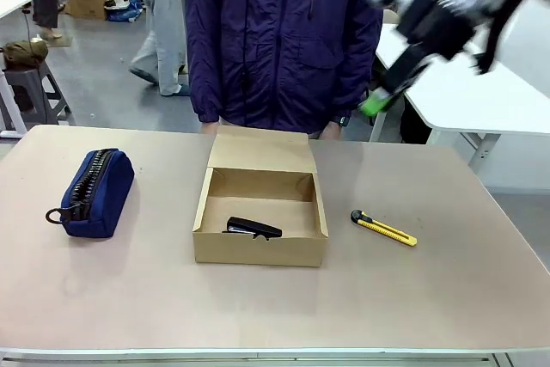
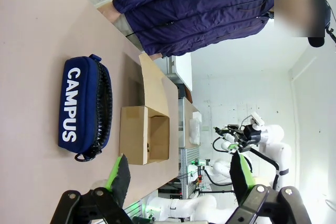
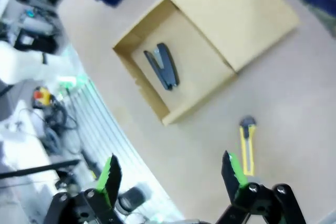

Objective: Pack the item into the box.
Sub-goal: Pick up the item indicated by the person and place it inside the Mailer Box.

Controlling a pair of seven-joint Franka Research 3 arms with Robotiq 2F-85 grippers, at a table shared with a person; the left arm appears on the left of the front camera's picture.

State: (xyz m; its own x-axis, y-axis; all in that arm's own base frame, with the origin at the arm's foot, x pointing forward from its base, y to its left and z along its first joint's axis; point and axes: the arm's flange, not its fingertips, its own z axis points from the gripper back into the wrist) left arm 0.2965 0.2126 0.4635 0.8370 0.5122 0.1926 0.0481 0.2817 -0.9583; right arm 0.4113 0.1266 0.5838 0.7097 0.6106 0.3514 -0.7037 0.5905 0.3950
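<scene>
worktop (image 1: pixel 430 298) smooth, beige | mid: box (image 1: pixel 258 251) brown cardboard, shallow, rect., lid flap open at far side | item (image 1: pixel 252 229) slim black wedge, flat inside box by near wall | R: yellow knife (image 1: pixel 384 229) | L: navy fabric pouch (image 1: pixel 94 191) | far: person (image 1: pixel 284 40), purple jacket | L tool (image 2: pixel 180 169) & R tool (image 3: pixel 170 174): jaws apart, empty
</scene>
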